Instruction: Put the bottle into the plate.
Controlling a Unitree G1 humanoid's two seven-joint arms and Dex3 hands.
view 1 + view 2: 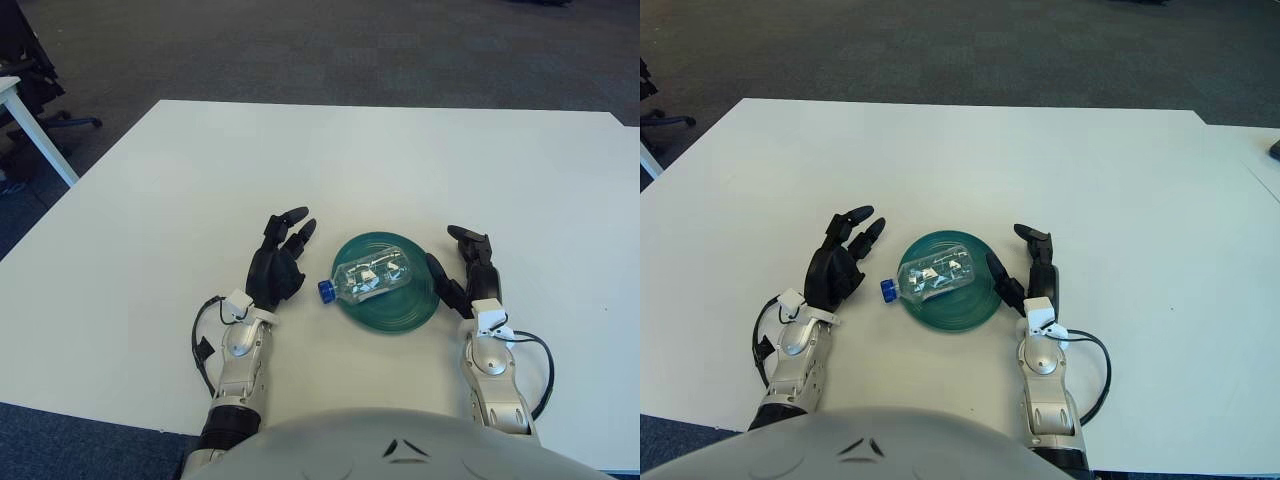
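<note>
A clear plastic bottle (373,275) with a blue cap lies on its side in the green plate (395,312); its cap end sticks out over the plate's left rim. My left hand (283,255) is just left of the plate, fingers spread, holding nothing, a small gap from the cap. My right hand (464,262) stands just right of the plate, fingers relaxed and empty, close to the rim.
The white table (350,170) stretches far and to both sides of the plate. A second white table's corner (25,115) and an office chair base show at the far left over dark carpet.
</note>
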